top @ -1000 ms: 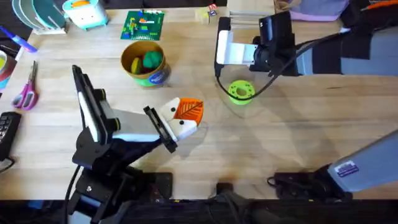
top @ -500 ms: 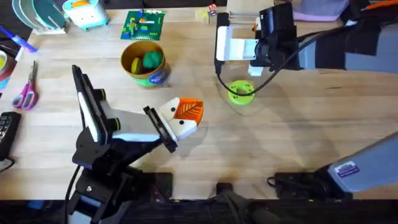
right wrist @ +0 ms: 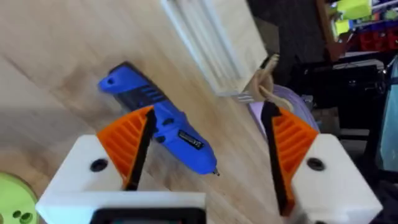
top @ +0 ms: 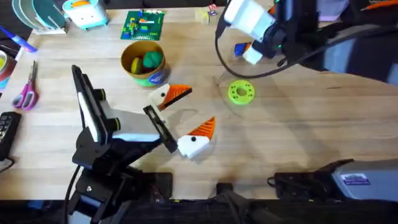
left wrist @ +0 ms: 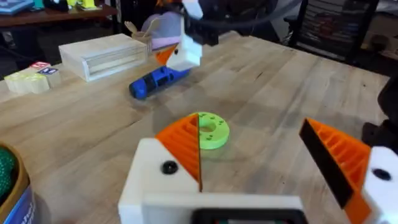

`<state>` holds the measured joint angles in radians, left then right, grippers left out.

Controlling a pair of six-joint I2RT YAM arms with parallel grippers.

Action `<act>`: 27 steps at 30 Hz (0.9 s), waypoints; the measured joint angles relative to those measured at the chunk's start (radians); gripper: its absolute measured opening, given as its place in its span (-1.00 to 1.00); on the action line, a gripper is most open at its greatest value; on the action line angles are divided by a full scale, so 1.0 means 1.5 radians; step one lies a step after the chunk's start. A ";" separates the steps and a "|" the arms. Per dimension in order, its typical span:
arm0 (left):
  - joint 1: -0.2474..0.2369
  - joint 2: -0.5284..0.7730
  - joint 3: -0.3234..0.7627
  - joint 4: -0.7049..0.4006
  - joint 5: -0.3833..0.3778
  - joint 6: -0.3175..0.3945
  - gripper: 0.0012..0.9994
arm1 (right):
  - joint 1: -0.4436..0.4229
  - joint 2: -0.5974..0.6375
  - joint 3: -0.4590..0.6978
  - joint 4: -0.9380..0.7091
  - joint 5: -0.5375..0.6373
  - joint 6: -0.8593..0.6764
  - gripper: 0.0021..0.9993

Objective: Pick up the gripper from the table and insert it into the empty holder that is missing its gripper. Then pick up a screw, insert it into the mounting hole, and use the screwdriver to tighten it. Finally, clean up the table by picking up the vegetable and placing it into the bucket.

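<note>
Two open grippers: the right gripper (right wrist: 205, 149) hangs over the screwdriver (right wrist: 158, 127), which lies flat on the table (top: 298, 124) between its spread fingers, long axis slanting across the gap. The left gripper (top: 184, 114), farther off, holds nothing.

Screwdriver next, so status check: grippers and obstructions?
Left gripper open, empty. Right gripper open over screwdriver, not gripping. Nothing in the way.

The blue pen-shaped screwdriver (right wrist: 158, 130) lies on the light wooden bench (right wrist: 56, 50), between the right pincer's (right wrist: 208, 146) spread orange-padded fingers (right wrist: 127, 143).
</note>
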<state>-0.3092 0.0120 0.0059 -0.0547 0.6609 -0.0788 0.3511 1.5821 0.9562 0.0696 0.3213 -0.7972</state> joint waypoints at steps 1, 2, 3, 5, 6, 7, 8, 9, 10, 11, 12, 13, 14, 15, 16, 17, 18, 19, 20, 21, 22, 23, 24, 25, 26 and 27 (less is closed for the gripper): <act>0.000 0.000 0.000 0.000 0.000 0.000 0.98 | 0.000 -0.025 0.000 0.001 0.001 0.029 0.99; 0.000 0.000 0.000 0.000 0.000 0.000 0.98 | 0.000 -0.047 0.000 0.001 0.002 0.056 0.99; 0.000 0.000 0.000 0.000 0.000 0.000 0.98 | 0.000 -0.070 0.000 0.001 0.003 0.082 0.99; 0.000 0.000 0.000 0.002 -0.003 0.000 0.98 | 0.000 -0.110 0.000 0.003 0.003 0.132 0.99; 0.000 0.000 0.000 0.004 -0.007 0.000 0.98 | 0.000 -0.126 0.000 0.003 0.003 0.151 0.99; 0.000 0.000 0.000 0.012 -0.012 -0.003 0.98 | 0.000 -0.141 0.000 0.003 0.003 0.171 0.99; 0.000 0.000 0.000 0.021 -0.019 -0.010 0.98 | 0.000 -0.153 0.000 0.003 0.003 0.187 0.99; 0.000 0.000 0.001 0.026 -0.032 -0.023 0.98 | 0.000 -0.161 0.000 0.003 0.003 0.199 0.99; 0.000 0.000 0.004 0.019 -0.048 -0.041 0.98 | 0.000 -0.167 0.000 0.003 0.003 0.210 0.99; 0.000 0.000 0.013 -0.004 -0.069 -0.061 0.98 | 0.001 -0.171 0.000 0.002 0.003 0.217 0.99; 0.000 0.000 0.027 -0.037 -0.090 -0.076 0.98 | 0.001 -0.174 0.000 0.002 0.003 0.225 0.99; 0.000 0.000 0.044 -0.072 -0.110 -0.088 0.98 | 0.003 -0.174 0.000 0.003 0.005 0.230 0.99; 0.000 0.000 0.072 -0.122 -0.135 -0.099 0.98 | 0.006 -0.174 0.000 0.002 0.005 0.235 0.99; 0.000 0.001 0.106 -0.178 -0.162 -0.107 0.98 | 0.010 -0.174 0.000 0.002 0.005 0.237 0.99; 0.000 0.003 0.143 -0.228 -0.187 -0.112 0.98 | 0.014 -0.174 0.000 0.002 0.005 0.240 0.99; 0.000 0.008 0.181 -0.272 -0.210 -0.113 0.98 | 0.018 -0.174 0.000 0.003 0.005 0.242 0.99; 0.000 0.017 0.229 -0.317 -0.236 -0.111 0.98 | 0.023 -0.174 0.000 0.002 0.005 0.243 0.99; 0.000 0.028 0.274 -0.356 -0.260 -0.108 0.98 | 0.026 -0.174 0.000 0.002 0.005 0.245 0.99; 0.000 0.043 0.321 -0.393 -0.282 -0.105 0.98 | 0.029 -0.174 0.000 0.002 0.005 0.246 0.99; 0.000 0.065 0.379 -0.441 -0.309 -0.097 0.98 | 0.032 -0.174 0.000 0.003 0.005 0.247 0.99; 0.000 0.088 0.432 -0.484 -0.335 -0.091 0.98 | 0.033 -0.174 0.000 0.003 0.005 0.248 0.99; 0.000 0.113 0.481 -0.522 -0.359 -0.085 0.98 | 0.034 -0.174 0.000 0.002 0.005 0.248 0.99; 0.000 0.139 0.529 -0.567 -0.383 -0.079 0.98 | 0.035 -0.174 0.000 0.003 0.005 0.249 0.99; 0.000 0.171 0.580 -0.618 -0.410 -0.075 0.98 | 0.035 -0.174 0.000 0.003 0.005 0.250 0.99; 0.000 0.202 0.625 -0.665 -0.438 -0.072 0.98 | 0.035 -0.174 0.000 0.002 0.005 0.250 0.99; 0.000 0.240 0.674 -0.723 -0.468 -0.068 0.98 | 0.035 -0.174 0.000 0.003 0.005 0.250 0.99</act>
<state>-0.3092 0.3715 1.0171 -1.1399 -0.0406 -0.1805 0.4030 1.3216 0.9562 0.0734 0.3283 -0.4225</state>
